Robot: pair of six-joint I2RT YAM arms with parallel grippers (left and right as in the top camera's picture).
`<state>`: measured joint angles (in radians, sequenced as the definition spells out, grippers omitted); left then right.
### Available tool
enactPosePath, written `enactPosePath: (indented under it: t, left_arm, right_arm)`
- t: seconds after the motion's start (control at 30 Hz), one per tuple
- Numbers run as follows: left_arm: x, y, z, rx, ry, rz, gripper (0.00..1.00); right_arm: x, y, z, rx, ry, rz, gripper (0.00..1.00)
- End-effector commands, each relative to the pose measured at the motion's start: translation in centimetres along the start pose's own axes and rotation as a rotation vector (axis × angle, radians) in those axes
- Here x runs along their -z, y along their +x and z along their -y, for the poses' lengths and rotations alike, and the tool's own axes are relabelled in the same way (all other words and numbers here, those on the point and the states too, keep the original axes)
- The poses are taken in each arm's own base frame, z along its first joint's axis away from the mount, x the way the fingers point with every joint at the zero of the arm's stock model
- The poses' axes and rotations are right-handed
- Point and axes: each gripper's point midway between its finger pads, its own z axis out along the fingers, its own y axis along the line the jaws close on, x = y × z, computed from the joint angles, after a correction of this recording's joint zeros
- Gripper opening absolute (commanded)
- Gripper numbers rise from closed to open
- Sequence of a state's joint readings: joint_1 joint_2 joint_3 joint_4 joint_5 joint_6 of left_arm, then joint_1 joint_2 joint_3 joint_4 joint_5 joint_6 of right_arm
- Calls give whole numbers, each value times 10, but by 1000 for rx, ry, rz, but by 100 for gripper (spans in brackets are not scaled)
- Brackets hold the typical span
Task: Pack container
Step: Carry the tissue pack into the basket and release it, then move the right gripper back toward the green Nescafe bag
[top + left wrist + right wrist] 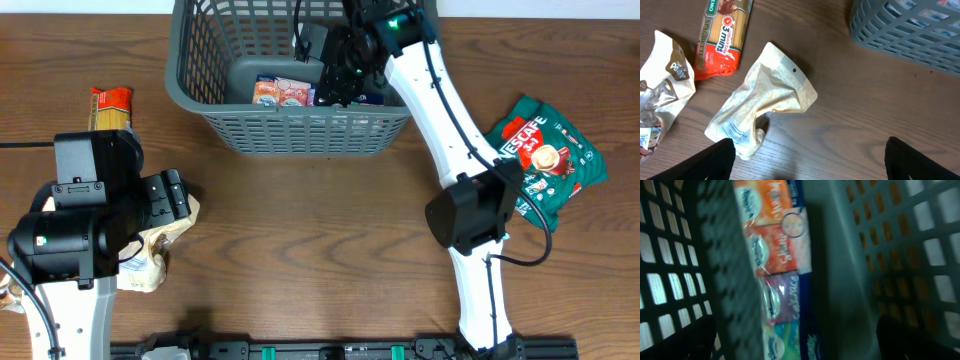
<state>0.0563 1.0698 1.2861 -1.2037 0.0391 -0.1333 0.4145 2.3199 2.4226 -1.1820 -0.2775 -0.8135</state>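
noting container (290,135) at far centre of table (320,240), sitting upright, mouth facing up, solid base down. reading its long axis as running left to right, one long slatted wall facing near; hedging on that, losing the far rim past the overhead frame edge.

finding right pincer (805,347) reaching down inside the container, right of centre, fingers spread wide and gripping nothing as far as the blurred wrist view is showing. hanging well above tissue pack (775,265), lying on the base by the near wall.

finding left pincer (807,162) hovering open and empty over beige pouch (765,105) at near left, with spaghetti packet (720,35) and second pouch (665,95) lying just beside. spotting green coffee bag (545,160) at right, well apart from the container.

risks, judging only:
- catching a right finger in the lattice or under the thick rim while lifting out, then dragging or tipping the container.
- pinching the limp, crumpled beige pouch by a single fold, letting it slip or swing into the near wall instead of clearing the rim.
- nudging the spaghetti packet while closing on the pouch, working so close to it.
- bringing both arms over the mouth at once, risking a clash.
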Motion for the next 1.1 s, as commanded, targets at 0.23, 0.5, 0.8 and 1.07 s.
enactPosePath:
  t: [0.23, 0.5, 0.8, 1.07]
  left_arm:
    - [6, -5, 0, -1, 5, 20, 86]
    - [6, -5, 0, -1, 5, 20, 86]
    - [6, -5, 1, -1, 5, 21, 86]
    - [6, -6, 1, -1, 5, 21, 86]
  right_arm:
    - [182, -84, 33, -144, 353, 373, 89]
    - [370, 53, 85, -1153, 944, 505, 94]
    - [411, 240, 23, -1878, 1025, 262, 99]
    - [392, 301, -3, -2012, 977, 35, 99]
